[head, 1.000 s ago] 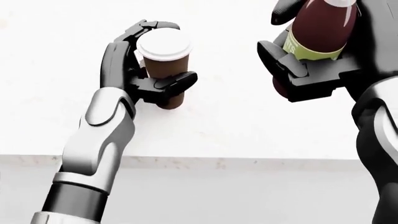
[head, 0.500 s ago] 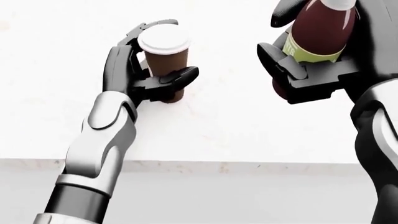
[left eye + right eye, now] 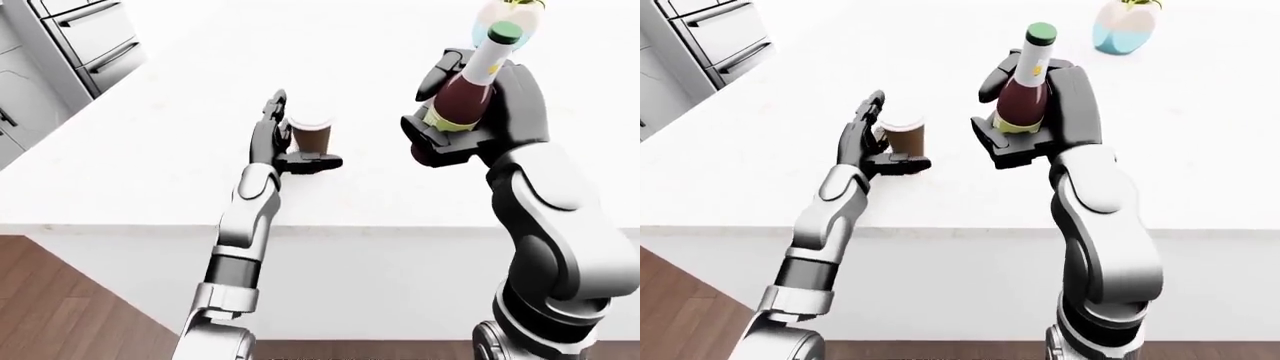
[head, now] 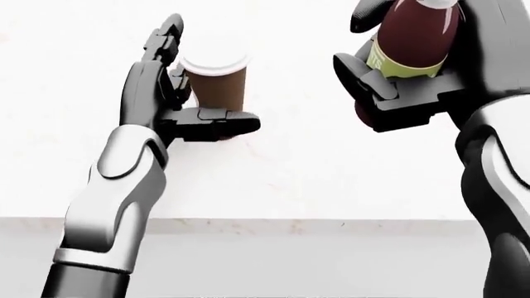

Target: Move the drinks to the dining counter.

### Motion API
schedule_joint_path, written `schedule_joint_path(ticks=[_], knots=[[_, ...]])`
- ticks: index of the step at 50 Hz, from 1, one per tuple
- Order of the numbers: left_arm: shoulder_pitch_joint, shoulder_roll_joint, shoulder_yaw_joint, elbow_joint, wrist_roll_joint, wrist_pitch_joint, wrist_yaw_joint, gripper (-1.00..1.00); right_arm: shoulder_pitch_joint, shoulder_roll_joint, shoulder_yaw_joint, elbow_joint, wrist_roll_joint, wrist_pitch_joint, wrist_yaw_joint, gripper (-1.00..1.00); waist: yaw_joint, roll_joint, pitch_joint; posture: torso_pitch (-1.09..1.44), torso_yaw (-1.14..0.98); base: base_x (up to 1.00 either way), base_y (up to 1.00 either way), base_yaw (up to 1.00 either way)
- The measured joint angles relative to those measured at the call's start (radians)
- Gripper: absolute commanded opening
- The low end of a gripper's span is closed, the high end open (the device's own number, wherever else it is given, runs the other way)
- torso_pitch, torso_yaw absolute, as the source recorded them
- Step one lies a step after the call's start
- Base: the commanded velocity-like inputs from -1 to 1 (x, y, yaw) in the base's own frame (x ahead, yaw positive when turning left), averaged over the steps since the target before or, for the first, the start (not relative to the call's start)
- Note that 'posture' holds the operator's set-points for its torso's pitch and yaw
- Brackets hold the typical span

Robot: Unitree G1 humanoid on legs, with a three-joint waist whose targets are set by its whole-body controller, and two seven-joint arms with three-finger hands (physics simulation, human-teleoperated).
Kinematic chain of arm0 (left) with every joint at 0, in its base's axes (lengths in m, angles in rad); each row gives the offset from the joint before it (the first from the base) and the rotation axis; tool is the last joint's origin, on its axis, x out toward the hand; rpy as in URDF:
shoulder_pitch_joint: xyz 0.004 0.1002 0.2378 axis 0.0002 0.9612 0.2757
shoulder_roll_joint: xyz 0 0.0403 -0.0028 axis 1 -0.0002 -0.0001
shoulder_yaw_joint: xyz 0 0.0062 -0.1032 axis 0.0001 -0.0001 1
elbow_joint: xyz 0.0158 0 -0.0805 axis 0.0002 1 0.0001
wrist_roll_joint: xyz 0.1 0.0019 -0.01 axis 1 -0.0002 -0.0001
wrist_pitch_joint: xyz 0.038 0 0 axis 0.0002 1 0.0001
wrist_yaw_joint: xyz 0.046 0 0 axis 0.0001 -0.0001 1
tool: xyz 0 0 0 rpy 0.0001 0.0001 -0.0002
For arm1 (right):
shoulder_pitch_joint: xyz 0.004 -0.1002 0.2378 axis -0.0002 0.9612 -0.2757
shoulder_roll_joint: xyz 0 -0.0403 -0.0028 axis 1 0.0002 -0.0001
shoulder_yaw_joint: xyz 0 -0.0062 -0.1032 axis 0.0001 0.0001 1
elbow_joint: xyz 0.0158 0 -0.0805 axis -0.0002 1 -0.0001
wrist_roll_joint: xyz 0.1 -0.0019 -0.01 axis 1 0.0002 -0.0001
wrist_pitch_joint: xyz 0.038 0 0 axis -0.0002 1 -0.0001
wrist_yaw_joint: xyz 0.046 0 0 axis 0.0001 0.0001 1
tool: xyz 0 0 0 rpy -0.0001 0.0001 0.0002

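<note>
A brown paper cup (image 4: 217,84) with a white lid stands upright on the white dining counter (image 4: 323,177). My left hand (image 4: 207,74) is open beside it: the fingers (image 4: 161,43) stretch straight up on the cup's left and the thumb (image 4: 219,122) lies low across its base. My right hand (image 4: 397,71) is shut on a dark red bottle (image 3: 1023,90) with a green cap and a yellow-green label. It holds the bottle upright above the counter, to the right of the cup.
A pale blue vase (image 3: 1122,30) stands on the counter at the top right of the right-eye view. Grey drawer fronts (image 3: 85,37) fill the top left. The counter's near edge (image 4: 265,225) runs across below my hands, with wooden floor (image 3: 50,315) beneath.
My left hand's fingers have opened off the cup and straightened upward, leaving it standing on the counter. The right hand still holds the bottle and has barely shifted.
</note>
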Motion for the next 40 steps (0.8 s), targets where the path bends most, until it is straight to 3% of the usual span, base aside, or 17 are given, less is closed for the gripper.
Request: schedule_joint_path(ticks=[14,23,34,40], knots=[[0.119,0.038,0.019,-0.381,-0.016,0.214,-0.012,1.0,-0.106,0.051,0.084,0.225,-0.108,-0.073,0.029,-1.0,0.0,0.01,0.002,0.0,0.0,0.0,0.0,0.0],[0.181,0.052,0.039,-0.597,-0.048,0.341,-0.001,1.0,-0.192,0.093,0.034,0.506,-0.111,-0.187,0.021,-1.0,-0.004,0.015,0.007,0.0,0.0,0.0,0.0,0.0],[0.194,0.102,0.088,-0.843,-0.142,0.497,0.044,1.0,-0.225,0.126,0.111,0.808,-0.135,-0.393,-0.044,-1.0,-0.004,0.025,0.006,0.0,0.0,0.0,0.0,0.0],[0.205,0.105,0.086,-0.876,-0.173,0.527,0.058,1.0,-0.228,0.166,0.1,0.867,-0.172,-0.476,-0.069,-1.0,-0.002,0.026,0.008,0.0,0.0,0.0,0.0,0.0]])
